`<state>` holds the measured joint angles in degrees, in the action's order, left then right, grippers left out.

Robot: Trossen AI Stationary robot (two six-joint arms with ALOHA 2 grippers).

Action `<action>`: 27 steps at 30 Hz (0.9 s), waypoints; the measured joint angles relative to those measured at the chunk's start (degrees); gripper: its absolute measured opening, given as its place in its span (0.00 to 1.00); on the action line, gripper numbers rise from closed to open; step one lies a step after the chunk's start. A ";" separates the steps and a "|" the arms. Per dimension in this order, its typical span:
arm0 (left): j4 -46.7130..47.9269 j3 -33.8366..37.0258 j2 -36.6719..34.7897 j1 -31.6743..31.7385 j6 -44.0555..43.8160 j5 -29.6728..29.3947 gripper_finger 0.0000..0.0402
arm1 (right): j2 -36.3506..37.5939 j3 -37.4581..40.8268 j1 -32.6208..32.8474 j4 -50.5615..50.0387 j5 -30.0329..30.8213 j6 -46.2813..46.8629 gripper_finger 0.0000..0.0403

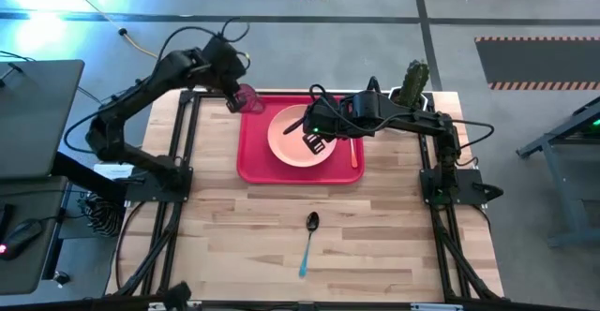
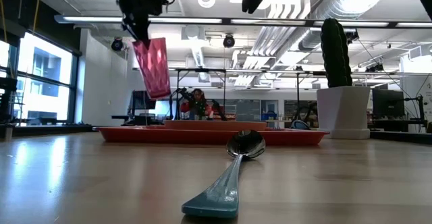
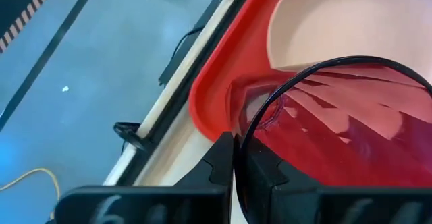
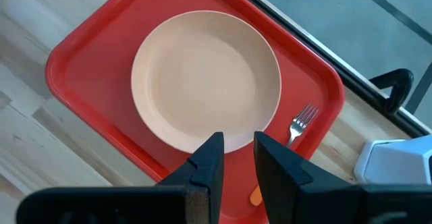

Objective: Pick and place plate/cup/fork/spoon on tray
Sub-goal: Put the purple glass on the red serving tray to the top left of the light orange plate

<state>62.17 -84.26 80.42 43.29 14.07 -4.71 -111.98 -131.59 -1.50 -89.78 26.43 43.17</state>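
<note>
step: I carry the cup [image 1: 247, 96] in the left gripper [image 1: 234, 94], clamped on its rim, above the tray [image 1: 253, 161] at 10 o'clock | right gripper [image 1: 319, 144] empty, slightly parted, over the plate [image 1: 286, 140] | fork [image 1: 352, 152] in tray | spoon [image 1: 308, 243] at 6 o'clock on table | next: lower the cup beside the plate, release

No legible text or labels.

I see a pale wood-plank table [image 1: 375, 236], glossy red plastic tray [image 1: 253, 161], matt plate [image 4: 202, 75], translucent ribbed cup [image 2: 152, 67], polished metal spoon [image 2: 233, 166] bowl.
</note>
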 joint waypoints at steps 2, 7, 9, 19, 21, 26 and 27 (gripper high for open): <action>0.84 -1.47 2.04 1.37 1.43 0.04 0.02 | 0.00 0.00 0.00 0.00 -0.02 0.43 0.18; 1.04 -2.37 6.60 3.62 3.58 3.94 0.02 | 0.00 0.00 0.00 0.00 0.00 0.53 0.18; 1.02 -2.37 8.54 4.05 3.60 4.52 0.02 | 0.00 0.00 0.00 0.00 0.00 0.53 0.18; 0.89 -2.37 15.86 4.88 4.13 6.18 0.02 | 0.00 0.00 0.00 0.00 -0.01 0.53 0.18; 0.95 -2.37 16.89 5.22 4.15 6.31 0.02 | 0.00 0.00 0.00 0.00 0.00 0.53 0.18; 0.81 -2.37 18.32 5.96 4.15 6.27 0.02 | 0.00 0.00 0.00 0.01 0.00 0.53 0.18; 0.81 -2.37 18.40 5.96 4.15 6.27 0.02 | 0.00 0.00 0.00 0.01 0.00 0.52 0.18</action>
<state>62.98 -86.63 98.83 49.26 18.22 1.56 -111.98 -131.59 -1.50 -89.77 26.44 43.69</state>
